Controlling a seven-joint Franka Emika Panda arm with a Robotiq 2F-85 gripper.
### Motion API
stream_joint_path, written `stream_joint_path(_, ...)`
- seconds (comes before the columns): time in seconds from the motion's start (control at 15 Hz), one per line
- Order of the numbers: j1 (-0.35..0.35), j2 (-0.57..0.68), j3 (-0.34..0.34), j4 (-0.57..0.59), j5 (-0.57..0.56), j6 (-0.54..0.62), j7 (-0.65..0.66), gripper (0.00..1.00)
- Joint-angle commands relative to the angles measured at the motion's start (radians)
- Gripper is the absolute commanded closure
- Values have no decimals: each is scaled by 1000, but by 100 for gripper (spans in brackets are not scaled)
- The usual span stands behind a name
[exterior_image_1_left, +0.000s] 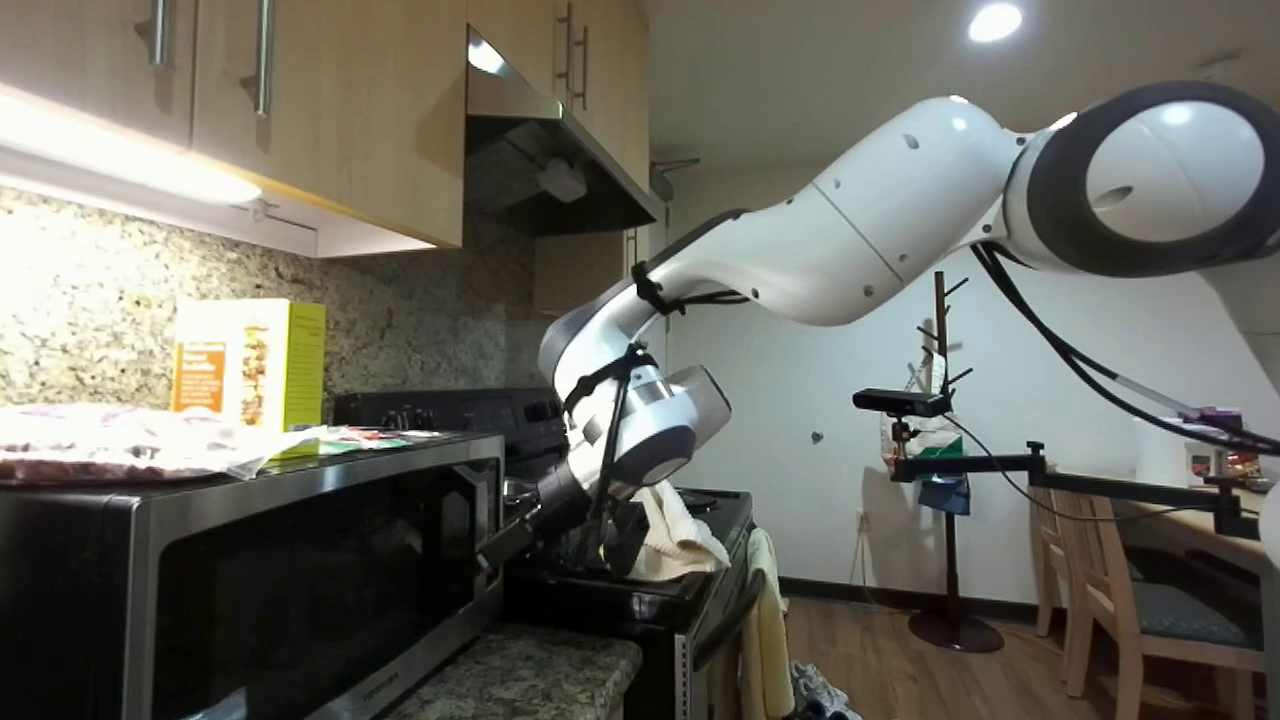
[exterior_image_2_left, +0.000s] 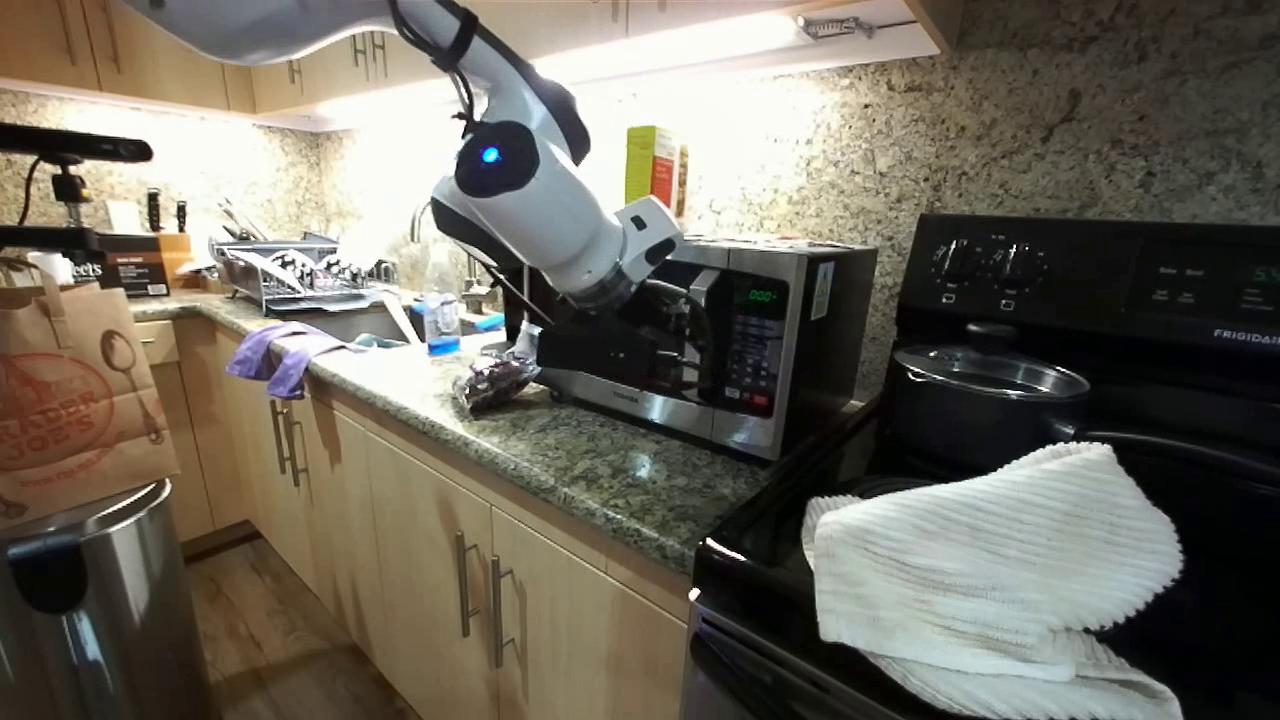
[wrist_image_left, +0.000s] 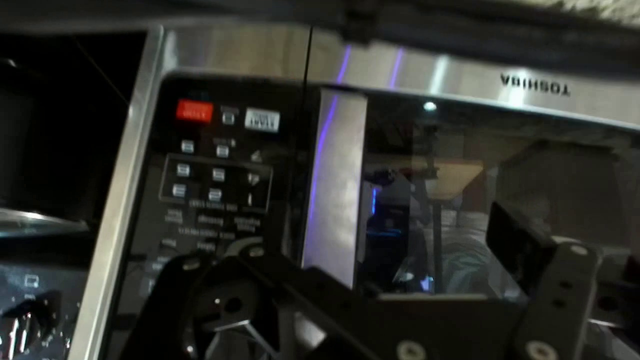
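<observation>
My gripper (wrist_image_left: 387, 227) stands open in front of the black and steel microwave (exterior_image_2_left: 835, 350), its fingers wide apart. In the wrist view, which is upside down, the upright silver handle (wrist_image_left: 334, 185) shows between them, closer to the left one. The right finger (wrist_image_left: 520, 245) is over the dark glass door (wrist_image_left: 560, 175); much of the left finger is lost against the dark control panel (wrist_image_left: 210, 135). The door looks shut. In an exterior view the gripper (exterior_image_1_left: 500, 550) is beside the handle end of the microwave front. Whether any finger touches the handle I cannot tell.
A yellow-green box (exterior_image_1_left: 305, 365) and a plastic package (exterior_image_1_left: 120, 440) sit on the microwave. Beside it, the black stove bears a lidded pot (exterior_image_2_left: 985, 400) and a white towel (exterior_image_2_left: 990, 560). A foil-like bag (exterior_image_2_left: 495, 380) lies on the counter (exterior_image_2_left: 610, 470). Above hangs a range hood (exterior_image_1_left: 560, 150).
</observation>
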Motion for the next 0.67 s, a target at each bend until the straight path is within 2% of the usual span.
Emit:
stream_joint_path(0.0, 58, -100, 10, -198, -281, 122, 276, 0)
stream_joint_path(0.07, 74, -118, -1, -216, -346, 123, 346, 0)
stream_joint_path(0.13, 37, -33, 15, -114, -248, 98, 247, 0)
stream_joint_path(0.2, 48, -40, 14, -131, -270, 102, 277, 0)
stream_joint_path(0.6, 34, -22, 18, -102, -253, 91, 271, 0)
